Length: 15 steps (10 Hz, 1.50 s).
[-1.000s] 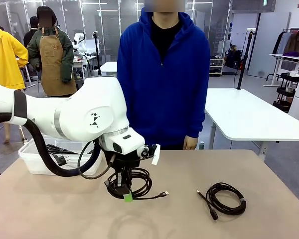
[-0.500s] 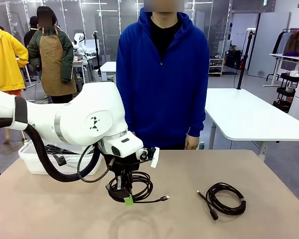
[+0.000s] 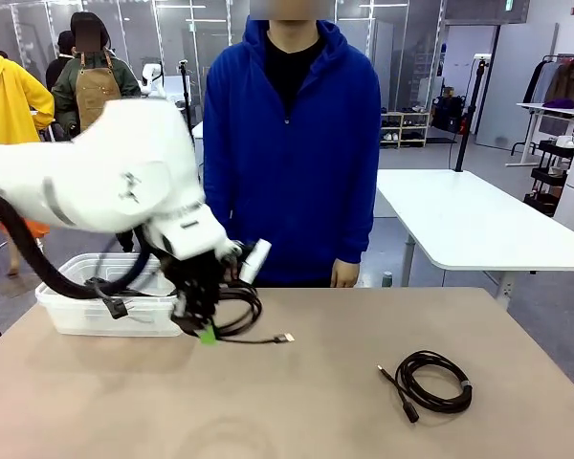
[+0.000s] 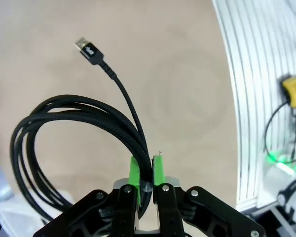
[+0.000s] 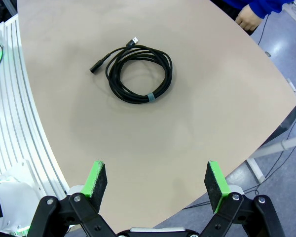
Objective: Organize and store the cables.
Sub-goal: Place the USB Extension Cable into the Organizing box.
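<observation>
- Smooth tan table (image 3: 344, 411) with a rounded edge, in a glass-walled hall; one pale plastic bin (image 3: 67, 311) sits just beside the left gripper (image 3: 207, 334).
- Two round coils of black cord outside it: one braided coil (image 4: 54, 118) pinched between the left jaws, one banded coil (image 5: 138, 74) lying well ahead of the right gripper (image 5: 157, 182), whose jaws stand wide apart.

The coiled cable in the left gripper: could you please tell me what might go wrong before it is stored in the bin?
1. The left gripper pinches the coiled cable at one spot only, so loops could slip out or the coil could unwind.
2. Its plug end sticks out sideways and may catch on the rim of the bin or end up hanging outside.
</observation>
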Tool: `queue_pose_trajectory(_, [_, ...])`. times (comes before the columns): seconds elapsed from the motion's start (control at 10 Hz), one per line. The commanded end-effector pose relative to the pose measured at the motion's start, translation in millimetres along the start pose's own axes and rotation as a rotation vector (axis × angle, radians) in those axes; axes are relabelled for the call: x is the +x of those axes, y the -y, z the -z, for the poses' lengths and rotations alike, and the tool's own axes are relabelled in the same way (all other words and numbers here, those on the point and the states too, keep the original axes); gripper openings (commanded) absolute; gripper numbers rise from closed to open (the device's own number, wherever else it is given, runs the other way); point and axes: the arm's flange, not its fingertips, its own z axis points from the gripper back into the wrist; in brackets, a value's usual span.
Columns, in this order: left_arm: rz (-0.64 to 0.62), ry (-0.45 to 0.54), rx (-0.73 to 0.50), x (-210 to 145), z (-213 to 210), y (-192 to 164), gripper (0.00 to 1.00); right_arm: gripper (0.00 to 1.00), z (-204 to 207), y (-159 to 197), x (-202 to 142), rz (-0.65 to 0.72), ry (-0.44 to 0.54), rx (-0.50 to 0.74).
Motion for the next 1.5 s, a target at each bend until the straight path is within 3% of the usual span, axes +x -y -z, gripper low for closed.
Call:
queue_pose_trajectory(0.0, [0.042, 0.030, -0.019, -38.4, -31.0, -0.7, 0.12, 1.00, -0.3, -1.1, 0.5, 0.001, 0.011, -0.001])
queue_pose_trajectory(0.2, [0.127, 0.023, 0.062, -89.1, -59.2, -2.2, 0.12, 1.00, -0.3, -1.1, 0.5, 0.001, 0.011, -0.001])
queue_pose_trajectory(0.5, [0.042, 0.076, 0.114, -159.4, -78.8, -11.2, 0.12, 1.00, -0.3, -1.1, 0.5, 0.001, 0.011, -0.001])
queue_pose_trajectory(0.6, [0.076, 0.033, 0.093, -128.0, -77.2, -11.2, 0.12, 1.00, -0.3, -1.1, 0.5, 0.001, 0.011, -0.001])
queue_pose_trajectory(0.9, [0.076, 0.033, 0.093, -128.0, -77.2, -11.2, 0.12, 1.00, -0.3, -1.1, 0.5, 0.001, 0.011, -0.001])
queue_pose_trajectory(1.0, [0.080, 0.033, 0.095, -135.6, -77.9, -12.1, 0.12, 1.00, -0.3, -1.1, 0.5, 0.001, 0.011, -0.001])
queue_pose_trajectory(1.4, [-0.102, -0.050, 0.132, -174.5, -98.0, -49.8, 0.12, 1.00, -0.3, -1.1, 0.5, 0.001, 0.011, -0.001])
